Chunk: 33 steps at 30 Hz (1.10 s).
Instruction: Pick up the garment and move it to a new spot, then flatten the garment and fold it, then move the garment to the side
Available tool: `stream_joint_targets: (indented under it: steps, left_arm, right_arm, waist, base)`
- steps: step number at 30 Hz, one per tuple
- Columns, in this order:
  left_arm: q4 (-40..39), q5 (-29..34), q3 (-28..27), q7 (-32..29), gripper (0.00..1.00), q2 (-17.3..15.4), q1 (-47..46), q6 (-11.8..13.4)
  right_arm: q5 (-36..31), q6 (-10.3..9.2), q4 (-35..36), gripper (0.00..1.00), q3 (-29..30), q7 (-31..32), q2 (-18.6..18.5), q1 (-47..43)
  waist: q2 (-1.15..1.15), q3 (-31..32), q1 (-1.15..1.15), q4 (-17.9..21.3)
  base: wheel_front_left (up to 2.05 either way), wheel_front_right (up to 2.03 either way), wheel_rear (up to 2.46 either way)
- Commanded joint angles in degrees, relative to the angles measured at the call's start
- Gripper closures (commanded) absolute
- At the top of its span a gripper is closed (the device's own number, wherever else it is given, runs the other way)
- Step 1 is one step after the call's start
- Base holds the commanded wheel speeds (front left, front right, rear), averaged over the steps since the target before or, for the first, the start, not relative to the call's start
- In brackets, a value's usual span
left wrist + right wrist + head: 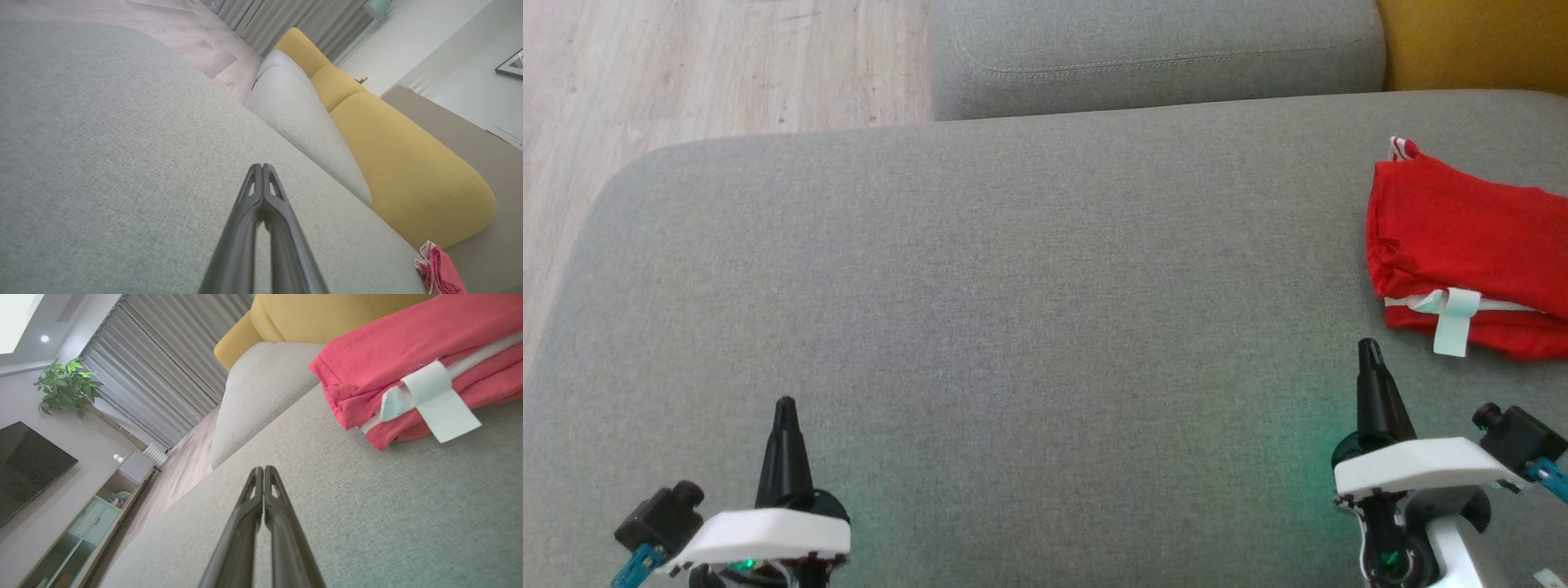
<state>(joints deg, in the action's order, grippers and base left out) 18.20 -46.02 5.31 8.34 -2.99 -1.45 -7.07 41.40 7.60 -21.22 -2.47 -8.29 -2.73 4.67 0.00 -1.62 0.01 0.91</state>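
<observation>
The garment (1462, 245) is red with white trim and a white tag, folded into a compact stack at the right edge of the grey sofa seat (1013, 310). It also appears at upper right in the right wrist view as the garment (408, 355), and at the bottom right corner of the left wrist view as the garment (439, 271). My right gripper (1368, 349) is shut and empty, a little in front and to the left of the stack. My left gripper (785, 406) is shut and empty at the lower left, far from it. Both pairs of fingers point away over bare fabric.
A grey cushion (1152, 53) lies along the far edge of the seat, with a yellow backrest (1470, 41) at the far right. Wooden floor (711, 65) shows beyond the seat's rounded left corner. A TV, cabinet and plant stand in the room.
</observation>
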Motion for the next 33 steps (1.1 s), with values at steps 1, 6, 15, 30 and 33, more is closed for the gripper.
stream_joint_targets:
  steps: [1,6,15,30,33]
  left_arm:
    - [-2.0,-1.5,-1.6,-0.4,1.0,-0.6,-2.9,-0.1]
    - [-2.1,-4.4,-2.1,-1.2,1.0,-0.7,-3.0,-0.2]
    - [-2.4,-9.5,-3.1,-2.7,1.0,-0.7,-3.2,-0.2]
    - [-2.8,-17.5,-4.6,-5.0,1.0,-0.8,-3.5,-0.2]
    - [-2.9,-19.2,-5.0,-5.5,1.0,-0.8,-3.6,-0.3]
  right_arm:
    - [1.8,-0.04,2.3,1.0,0.1,0.5,-0.9,2.2]
    - [4.9,-0.04,2.6,1.0,0.5,1.3,-0.9,2.2]
    - [10.5,-0.05,3.2,1.0,1.3,2.7,-1.0,2.1]
    - [19.3,-0.06,4.0,1.0,2.6,5.0,-1.1,1.9]
    - [21.2,-0.07,4.2,1.0,2.9,5.5,-1.1,1.9]
  waist:
    - [0.0,0.0,0.0,0.0]
    - [0.0,0.1,0.0,-0.1]
    - [0.0,0.3,0.0,-0.2]
    - [0.0,0.5,0.0,-0.3]
    - [0.0,0.6,0.0,-0.4]
  base:
    - [0.0,0.0,0.0]
    - [0.0,0.0,0.0]
    - [0.0,0.0,0.0]
    - [0.0,0.0,0.0]
    - [0.0,0.0,0.0]
